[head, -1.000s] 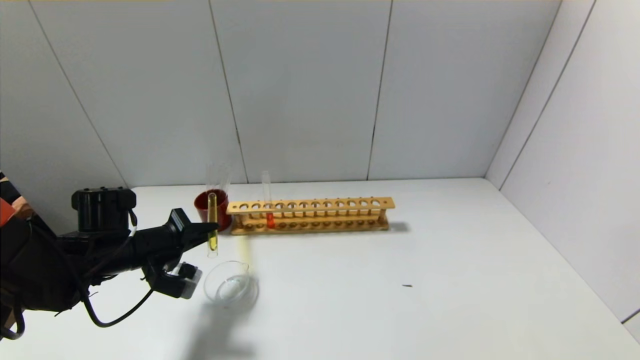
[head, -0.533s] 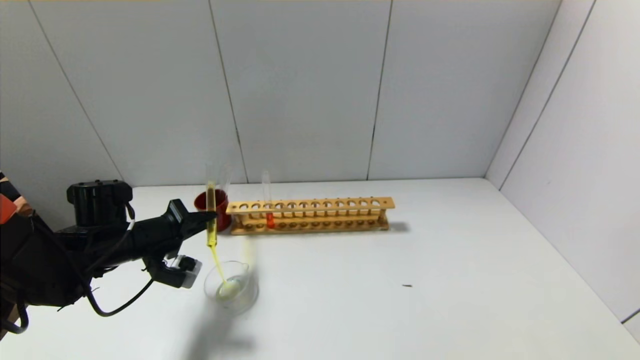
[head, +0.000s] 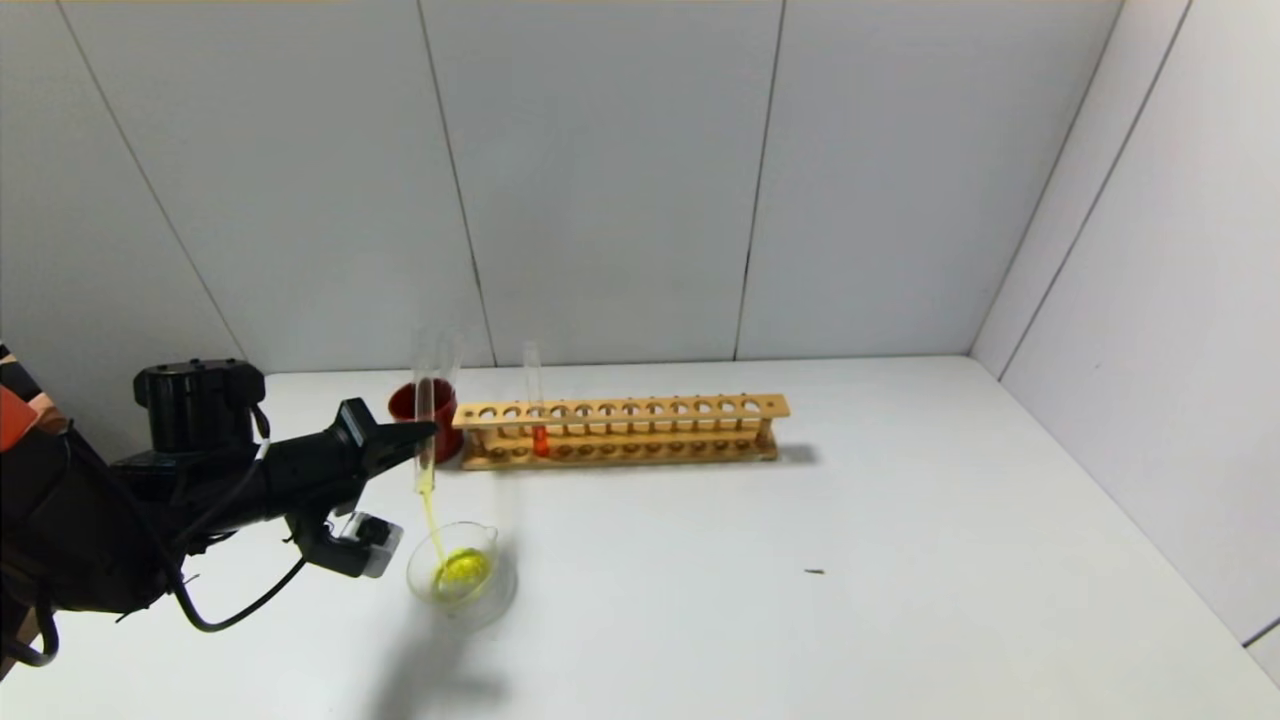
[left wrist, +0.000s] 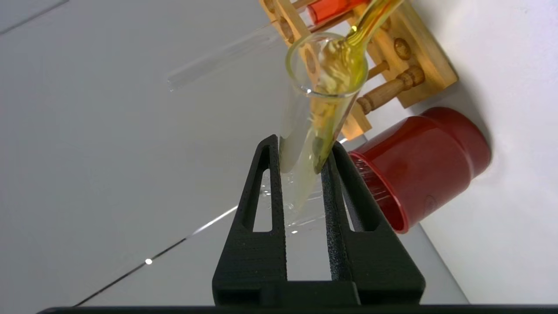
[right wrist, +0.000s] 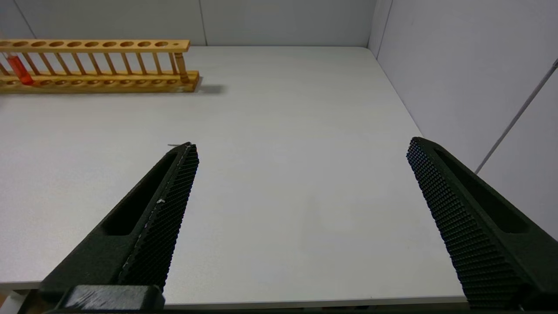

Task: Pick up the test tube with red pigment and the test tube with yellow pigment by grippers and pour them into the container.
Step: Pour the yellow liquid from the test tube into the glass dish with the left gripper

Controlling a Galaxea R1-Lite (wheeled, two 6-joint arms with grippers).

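Note:
My left gripper is shut on the test tube with yellow pigment and holds it upside down, mouth down, above the container. A thin yellow stream falls into the clear dish, where a yellow pool lies. In the left wrist view the tube sits between my fingers, its mouth facing away. The test tube with red pigment stands in the wooden rack; it also shows in the right wrist view. My right gripper is open and empty, over the table's front right.
A dark red cup holding clear tubes stands just left of the rack, behind my left gripper. A small dark speck lies on the white table. Grey walls close the back and right side.
The tube stayed mouth down. Its yellow liquid has streamed into the dish, which went from clear to holding a yellow pool. My left gripper rose slightly.

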